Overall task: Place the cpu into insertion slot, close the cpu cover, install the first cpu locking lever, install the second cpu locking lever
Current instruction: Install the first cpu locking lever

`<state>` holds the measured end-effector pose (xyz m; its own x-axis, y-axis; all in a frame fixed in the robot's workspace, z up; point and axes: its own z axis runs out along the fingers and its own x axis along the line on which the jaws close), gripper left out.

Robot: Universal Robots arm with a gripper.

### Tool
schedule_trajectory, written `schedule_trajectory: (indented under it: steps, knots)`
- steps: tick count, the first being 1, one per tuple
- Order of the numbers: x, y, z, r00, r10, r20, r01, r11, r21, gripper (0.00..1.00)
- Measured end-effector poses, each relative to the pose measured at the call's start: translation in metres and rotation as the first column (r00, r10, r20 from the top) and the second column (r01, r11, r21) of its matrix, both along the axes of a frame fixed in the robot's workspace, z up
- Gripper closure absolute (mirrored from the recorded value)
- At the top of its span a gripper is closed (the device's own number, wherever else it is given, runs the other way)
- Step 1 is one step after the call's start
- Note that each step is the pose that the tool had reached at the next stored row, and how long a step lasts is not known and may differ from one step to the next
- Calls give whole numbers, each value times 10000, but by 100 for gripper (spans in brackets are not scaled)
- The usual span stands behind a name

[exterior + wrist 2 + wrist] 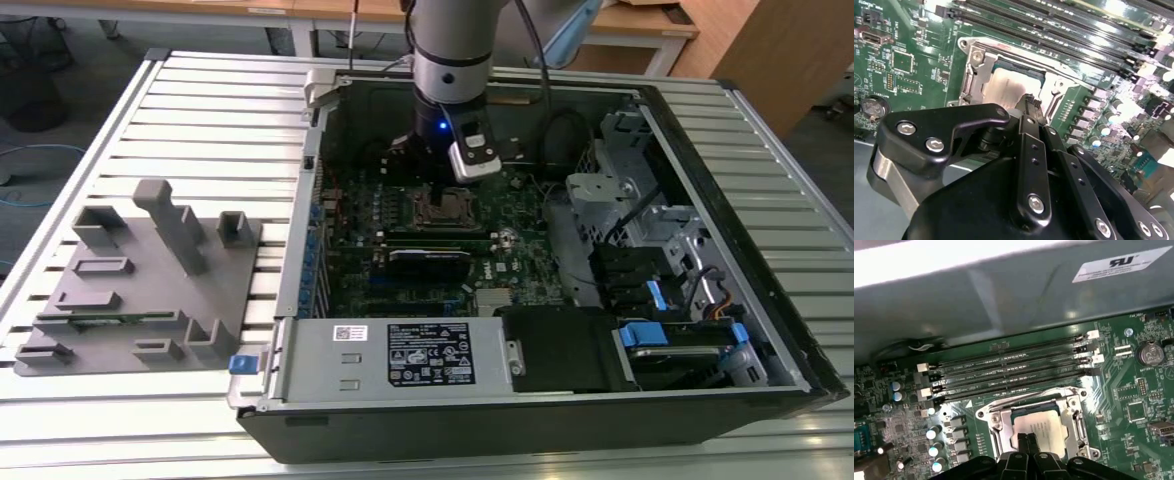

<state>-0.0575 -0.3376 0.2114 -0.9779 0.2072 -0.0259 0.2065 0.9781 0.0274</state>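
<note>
The cpu (1043, 430) lies flat in the insertion slot (437, 208) on the green motherboard, its silver top also clear in the second wrist view (1006, 85). The cpu cover (1075, 416) sits down over it as a silvery frame (975, 70) around the chip. A thin metal lever rod (1029, 401) runs along the socket edge nearest the memory slots. My gripper (1027, 439) hangs just above the cpu's near edge with its black fingertips (1030, 104) pressed together and nothing between them. In the exterior view the gripper (438, 188) reaches down into the open computer case.
Long black memory slots (1009, 372) run beside the socket, with the grey case wall (1004, 295) behind them. A coin battery (1149, 352) and capacitors (934, 432) stand nearby. On the exterior view's left lies a grey fixture tray (134, 280). The power supply (400, 355) and drive cages (667, 300) crowd the case.
</note>
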Motion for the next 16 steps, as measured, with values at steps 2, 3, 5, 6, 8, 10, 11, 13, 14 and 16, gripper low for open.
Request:
schedule_trajectory:
  steps: [2, 3, 5, 6, 8, 10, 11, 13, 14, 16]
  knots:
    - [23, 0, -4, 10000, 82, 1, -82, 10000, 11, 90]
    - [35, 0, -6, 9999, 139, 1, -139, 9999, 14, 90]
    - [55, 0, -12, 9992, 394, 0, -394, 9992, 14, 90]
    - [58, 0, -15, 9987, 514, 0, -514, 9987, 14, 90]
    - [64, 0, -24, 9960, 897, 0, -897, 9960, 14, 90]
    - [74, 0, -27, 9940, 1098, -1, -1098, 9940, 15, 90]
    - [81, 0, -28, 9929, 1188, -1, -1188, 9929, 17, 90]
    - [94, 0, -31, 9906, 1370, 1, -1370, 9906, 23, 90]
    - [100, 0, -33, 9893, 1462, 1, -1462, 9893, 25, 90]
    - [105, 0, -37, 9864, 1644, 3, -1644, 9864, 31, 90]
